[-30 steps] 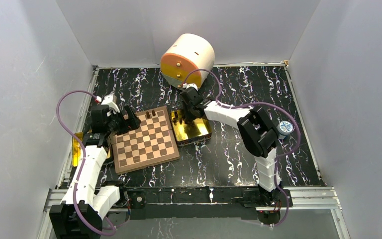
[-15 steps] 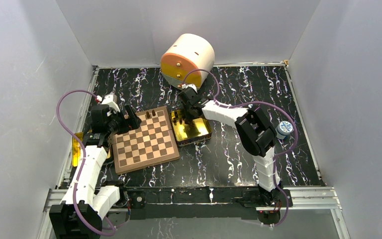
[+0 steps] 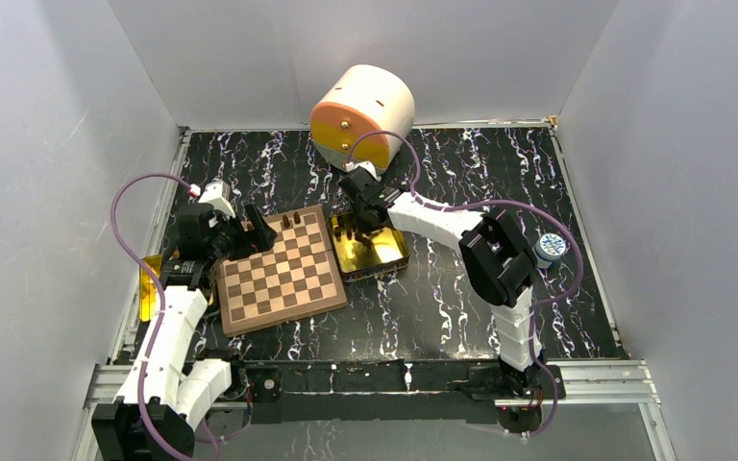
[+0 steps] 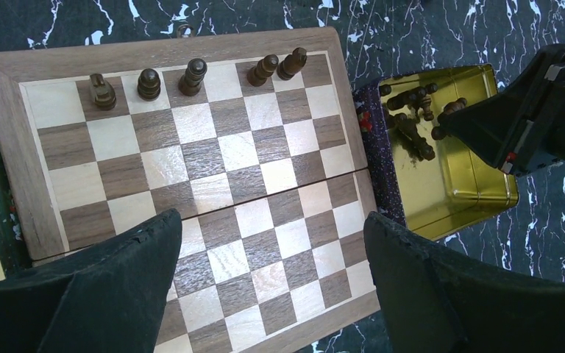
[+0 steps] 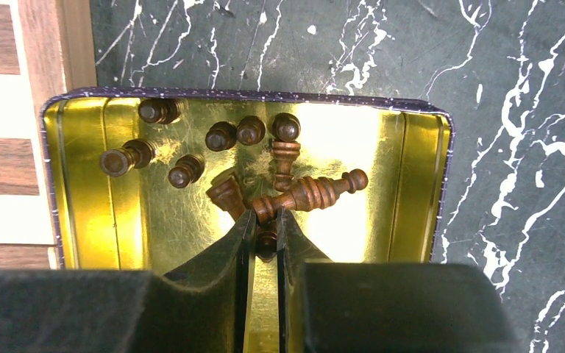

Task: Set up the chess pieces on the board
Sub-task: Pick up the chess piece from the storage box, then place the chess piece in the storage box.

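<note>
The right pincer (image 5: 266, 220) is edging farther over the gold tin (image 5: 419, 184) than a second ago, clenching on one chess piece (image 5: 266, 240) there. The left pincer (image 4: 271, 232) is hovering released above the board (image 4: 191, 195), where five chess pieces (image 4: 193, 76) are standing in the far row; roughly ten are remaining in the tin.

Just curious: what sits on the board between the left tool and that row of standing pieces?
Nothing. The left wrist view shows only bare squares of the board between the open left tool and the five standing pieces.
</note>
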Robot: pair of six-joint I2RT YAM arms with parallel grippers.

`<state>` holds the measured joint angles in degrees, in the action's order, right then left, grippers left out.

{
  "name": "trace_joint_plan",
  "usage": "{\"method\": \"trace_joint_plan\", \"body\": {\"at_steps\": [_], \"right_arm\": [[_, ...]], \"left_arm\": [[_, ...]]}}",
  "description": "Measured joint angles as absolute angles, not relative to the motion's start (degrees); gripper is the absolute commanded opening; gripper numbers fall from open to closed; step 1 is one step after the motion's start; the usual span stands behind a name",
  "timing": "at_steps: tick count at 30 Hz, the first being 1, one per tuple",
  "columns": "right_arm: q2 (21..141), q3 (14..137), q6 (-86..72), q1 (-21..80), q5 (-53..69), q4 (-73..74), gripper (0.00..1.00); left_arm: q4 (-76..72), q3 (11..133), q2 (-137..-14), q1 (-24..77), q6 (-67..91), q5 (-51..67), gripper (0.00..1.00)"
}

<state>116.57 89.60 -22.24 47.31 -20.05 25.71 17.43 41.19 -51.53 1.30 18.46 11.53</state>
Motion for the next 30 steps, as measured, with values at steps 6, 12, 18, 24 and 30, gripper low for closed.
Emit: {"method": "trace_joint_plan", "body": {"at_steps": [6,12,18,24,30], "right_arm": [[116.2,92.4,-22.0,47.5,-20.9,28.2,0.18],[116.2,92.9,-21.4,47.6,-20.2,29.3,0.18],[116.2,92.9,-20.3,47.7,-18.5,30.1,0.17],[116.2,92.9,-19.0,47.8,-16.5,30.4,0.17],[115.7,92.4,-16.8,48.8,-15.2,30.4,0.17]], "left_arm": [[19.6,41.2,-48.2,1.4,18.4,10.9,0.91],[21.6,40.9,-47.0,1.4,18.3,10.1,0.92],[21.9,40.8,-47.0,1.4,18.0,9.7,0.92],[21.9,40.6,-47.0,1.4,18.0,9.6,0.92],[21.9,40.3,-46.6,1.4,18.0,9.4,0.92]]}}
